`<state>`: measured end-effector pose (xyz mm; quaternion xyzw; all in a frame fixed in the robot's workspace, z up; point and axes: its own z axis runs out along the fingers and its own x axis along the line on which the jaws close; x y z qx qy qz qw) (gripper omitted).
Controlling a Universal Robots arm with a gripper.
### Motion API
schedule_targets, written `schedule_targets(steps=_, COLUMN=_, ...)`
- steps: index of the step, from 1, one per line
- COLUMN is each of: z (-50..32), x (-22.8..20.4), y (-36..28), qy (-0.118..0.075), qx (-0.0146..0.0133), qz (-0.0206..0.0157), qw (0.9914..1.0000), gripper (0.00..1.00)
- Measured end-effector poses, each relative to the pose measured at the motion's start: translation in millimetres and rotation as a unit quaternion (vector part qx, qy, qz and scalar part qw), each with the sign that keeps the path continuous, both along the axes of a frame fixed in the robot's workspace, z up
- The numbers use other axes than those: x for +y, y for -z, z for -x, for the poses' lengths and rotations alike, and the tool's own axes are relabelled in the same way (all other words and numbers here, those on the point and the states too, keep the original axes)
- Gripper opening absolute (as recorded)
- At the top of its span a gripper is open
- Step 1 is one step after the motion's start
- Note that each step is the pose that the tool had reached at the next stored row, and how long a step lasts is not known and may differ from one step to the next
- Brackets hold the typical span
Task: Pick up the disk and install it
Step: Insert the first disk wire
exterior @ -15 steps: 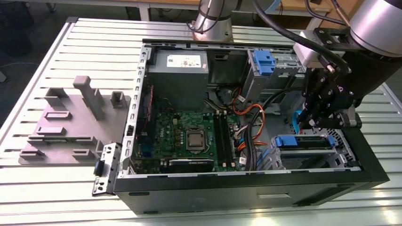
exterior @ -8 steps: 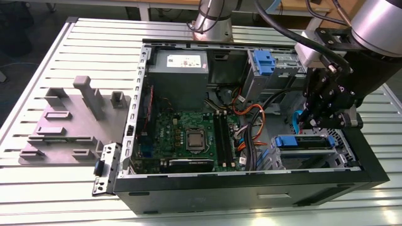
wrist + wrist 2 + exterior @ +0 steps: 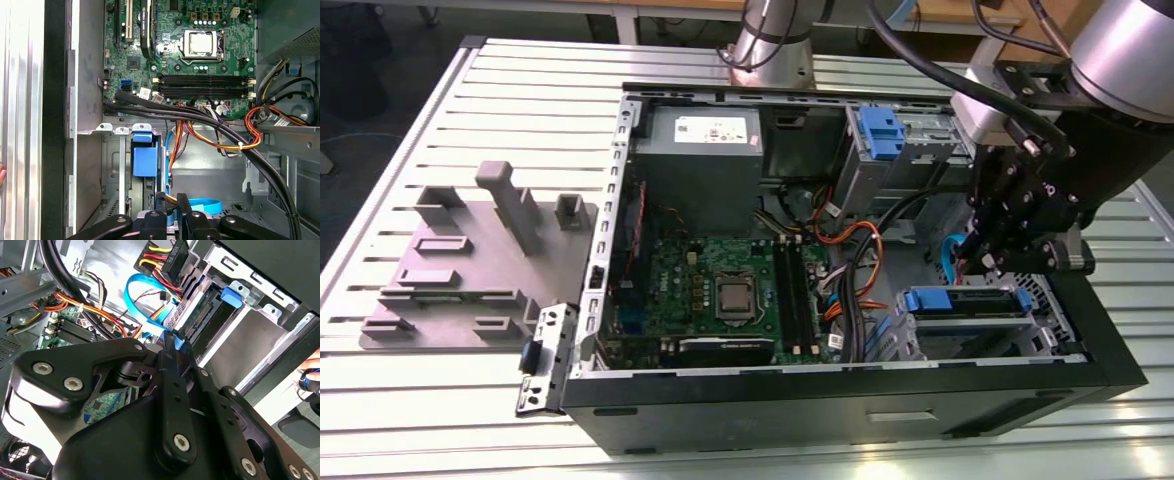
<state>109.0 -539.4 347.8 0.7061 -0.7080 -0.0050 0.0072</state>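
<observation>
The pincer hung inside the open computer case, at the corner nearest the drive cage. It was slightly apart, and nothing was seen clamped in it. In both wrist views its black links filled the foreground, with a loop of blue ribbon cable just beyond the tip.

The disk sat in that drive cage, just beside the pincer and apart from it. Its blue plastic frame faced into the case between the cage's metal walls.

The case also held a green motherboard at its middle and a large grey box with a white sticker at its far end. Orange and black cables ran across between the board and the cage. A second blue clip stood in the bay at the far corner.

The case lay on its side on a ribbed metal table. A grey tray of moulded blocks rested at the case's side on the exterior view's left, and a small metal bracket leaned against that side. The arm's base stood beyond the case's far end.
</observation>
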Motion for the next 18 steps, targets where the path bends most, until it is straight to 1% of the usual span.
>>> schedule_targets(steps=2, z=0.0, x=0.9, y=0.4, qy=0.000, qx=0.0000, qz=-0.0001, qw=1.00000, gripper=0.23)
schedule_targets(steps=9, z=0.0, x=1.0, y=0.4, qy=0.000, qx=0.0000, qz=0.0000, qw=1.00000, gripper=0.23)
schedule_targets(steps=10, z=0.0, x=1.0, y=0.4, qy=0.000, qx=0.0000, qz=0.0000, qw=1.00000, gripper=0.22)
schedule_targets(steps=11, z=-0.1, x=1.0, y=0.5, qy=0.000, qx=0.0000, qz=0.0000, qw=1.00000, gripper=0.16)
schedule_targets(steps=16, z=0.0, x=0.8, y=0.5, qy=0.000, qx=0.0000, qz=0.0000, qw=1.00000, gripper=0.16)
schedule_targets(steps=18, z=0.0, x=-0.4, y=0.6, qy=0.000, qx=0.0000, qz=-0.0001, qw=1.00000, gripper=0.16)
